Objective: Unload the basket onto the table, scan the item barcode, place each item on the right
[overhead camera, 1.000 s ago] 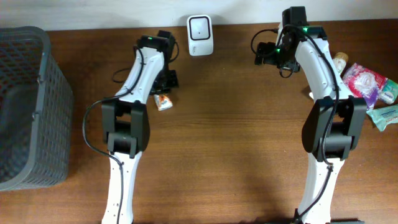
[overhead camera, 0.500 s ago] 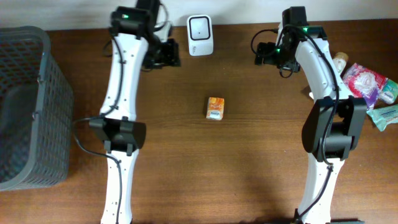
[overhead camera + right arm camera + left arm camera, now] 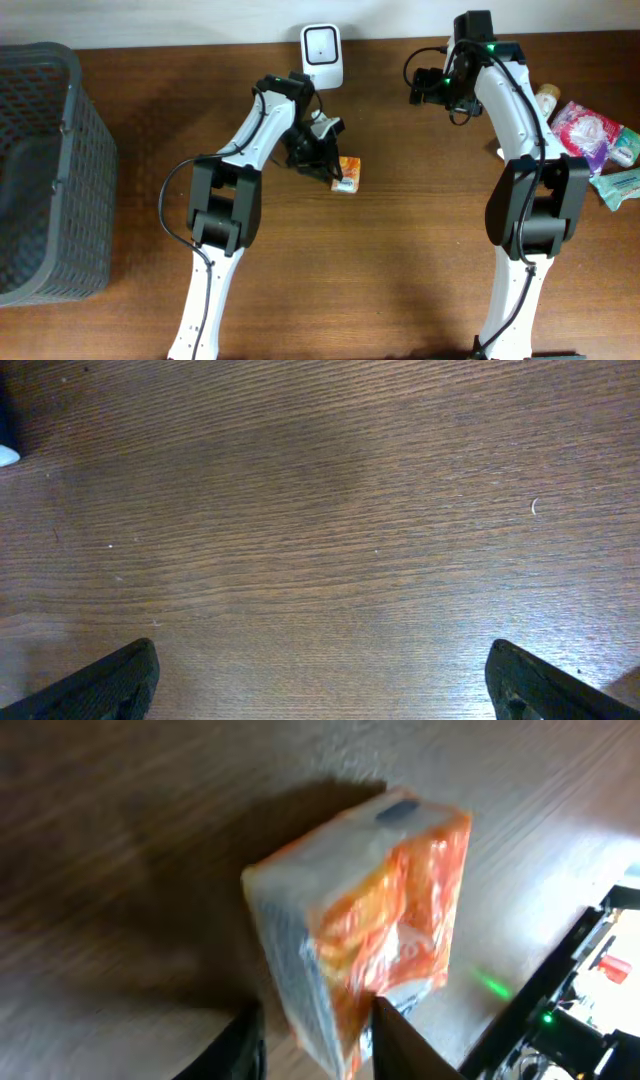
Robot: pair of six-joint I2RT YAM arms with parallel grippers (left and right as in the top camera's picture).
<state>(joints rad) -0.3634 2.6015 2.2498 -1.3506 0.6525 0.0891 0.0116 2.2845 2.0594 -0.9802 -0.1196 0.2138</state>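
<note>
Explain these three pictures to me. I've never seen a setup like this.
These are two white robot arms at a brown wooden table. The wide picture looks down from above; the other two come from a small camera on each wrist. On the table: a white box-shaped barcode scanner at the far edge, a grey mesh basket on the left, a pile of wrapped packets on the right, and a small orange packet in the middle. The left gripper straddles that packet; its wrist view shows the packet between its fingers, too blurred to tell whether it is pinched. The right gripper hangs open over bare wood, holding nothing.
</note>
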